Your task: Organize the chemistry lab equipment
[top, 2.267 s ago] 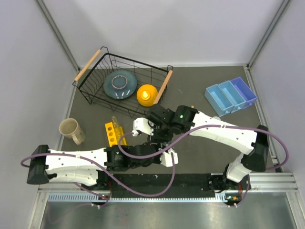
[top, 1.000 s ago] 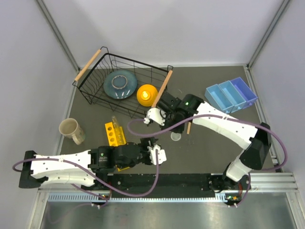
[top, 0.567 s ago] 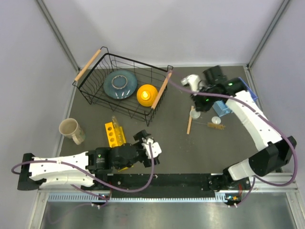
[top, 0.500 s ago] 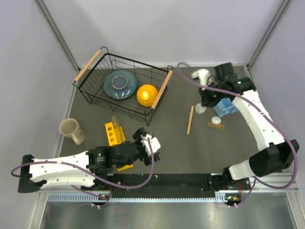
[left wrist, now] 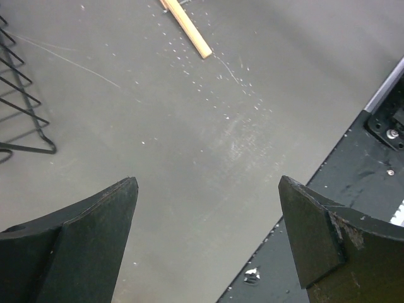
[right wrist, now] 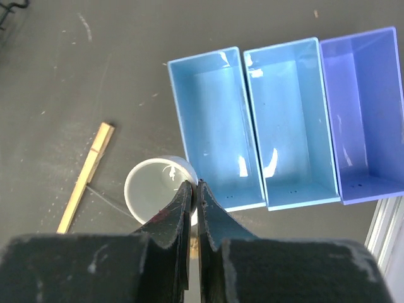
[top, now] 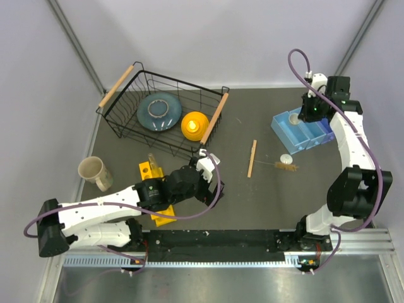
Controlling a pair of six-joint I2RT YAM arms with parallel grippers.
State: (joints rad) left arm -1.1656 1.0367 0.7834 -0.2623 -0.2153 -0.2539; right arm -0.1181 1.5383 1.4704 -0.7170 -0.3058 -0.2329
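My right gripper (right wrist: 193, 184) is shut on the rim of a small white round dish (right wrist: 153, 189), held in the air by the left blue bin (right wrist: 214, 120). From above, the dish (top: 293, 117) hangs over that bin (top: 288, 134) under the right gripper (top: 303, 113). A pale wooden stick (top: 252, 158) lies mid-table, with a second white round piece (top: 286, 160) and a thin brush (top: 278, 165) to its right. A clear glass tube (top: 151, 160) stands in the yellow rack (top: 150, 180). My left gripper (top: 206, 165) hangs open and empty over bare table (left wrist: 208, 183); the stick's end (left wrist: 187, 28) shows ahead of it.
A black wire basket (top: 126, 95) with a blue-grey plate (top: 159, 111) and a yellow dome (top: 194, 124) sits at the back left. A beige mug (top: 95, 172) stands at the left. Three blue bins sit side by side at the back right. The table's front rail (left wrist: 385, 95) is close by.
The right arm has carried the white dish from mid-table to the blue bins at the back right. The left gripper has opened wide and moved up toward the basket's near corner.
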